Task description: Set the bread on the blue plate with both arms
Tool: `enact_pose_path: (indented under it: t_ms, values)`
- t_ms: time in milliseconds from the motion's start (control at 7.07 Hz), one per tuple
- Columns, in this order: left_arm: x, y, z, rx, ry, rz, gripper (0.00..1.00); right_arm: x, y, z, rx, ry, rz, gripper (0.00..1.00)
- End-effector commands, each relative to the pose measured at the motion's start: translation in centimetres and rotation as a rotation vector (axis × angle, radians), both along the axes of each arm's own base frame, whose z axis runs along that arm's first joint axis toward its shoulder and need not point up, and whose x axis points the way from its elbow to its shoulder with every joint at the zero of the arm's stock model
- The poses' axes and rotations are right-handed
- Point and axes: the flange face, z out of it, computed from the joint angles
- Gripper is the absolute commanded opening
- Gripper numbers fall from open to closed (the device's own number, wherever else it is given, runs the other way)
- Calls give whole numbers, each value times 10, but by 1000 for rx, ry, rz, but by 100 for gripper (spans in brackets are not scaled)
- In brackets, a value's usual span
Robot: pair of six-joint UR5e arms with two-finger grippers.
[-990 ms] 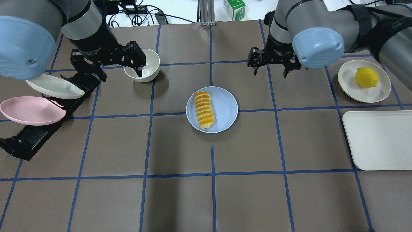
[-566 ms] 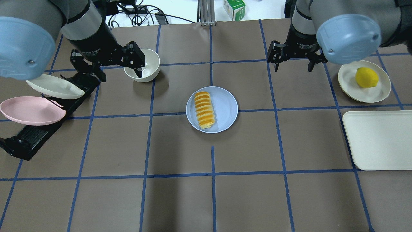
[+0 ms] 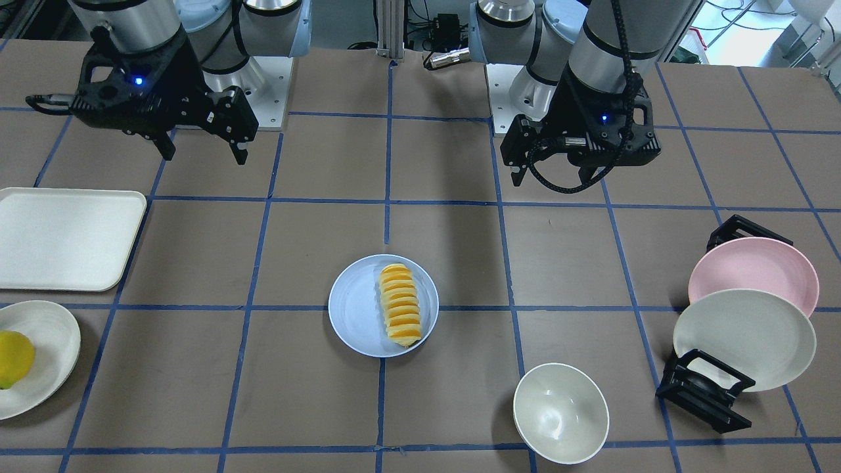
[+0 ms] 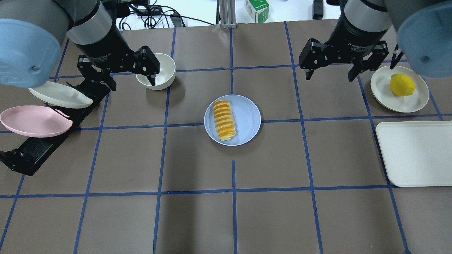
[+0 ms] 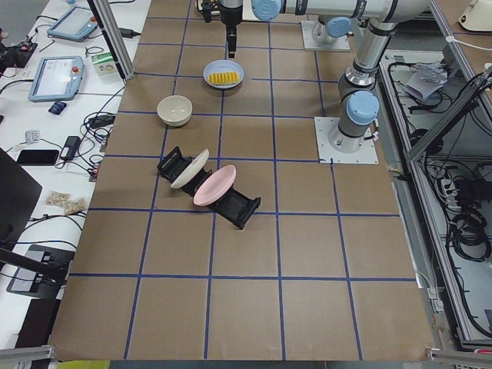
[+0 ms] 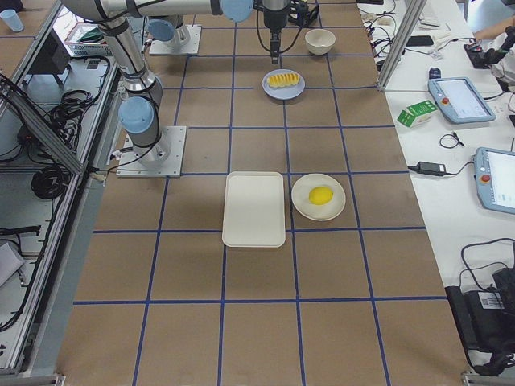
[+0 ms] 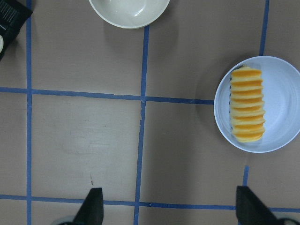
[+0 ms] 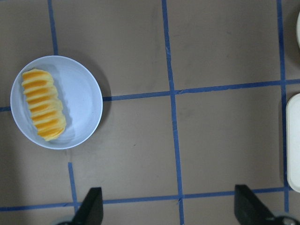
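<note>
The bread [image 4: 224,120], a ribbed yellow-orange loaf, lies on the left half of the blue plate [image 4: 249,118] at the table's middle. It also shows in the front view [image 3: 399,305] on the plate [image 3: 355,305], in the left wrist view [image 7: 248,105] and in the right wrist view [image 8: 43,105]. My left gripper [image 4: 130,79] is open and empty, raised to the plate's far left by the bowl. My right gripper [image 4: 330,74] is open and empty, raised to the plate's far right.
A cream bowl [image 4: 164,72] stands by the left gripper. A black rack [image 4: 39,148] holds a cream plate [image 4: 60,95] and a pink plate [image 4: 33,121]. A lemon [image 4: 402,85] sits on a cream plate [image 4: 383,88]; a cream tray [image 4: 416,153] lies at the right.
My right gripper has moved to the right, away from the blue plate, toward the plate with the lemon. The left arm, bread and plate have not moved.
</note>
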Motion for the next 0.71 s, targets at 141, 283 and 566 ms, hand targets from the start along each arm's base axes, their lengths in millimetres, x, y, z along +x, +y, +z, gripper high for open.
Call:
enact_pose_path:
  t_ms: [141,283,566]
  values:
    - [2,-1,0,0,0,4,100,5,17,6,31,-23,9,100]
    - [3,-1,1,-2,0,6,100,4,17,4,40,-17,6,100]
    - [2,-1,0,0,0,4,100,2,19,2,66,-3,5,100]
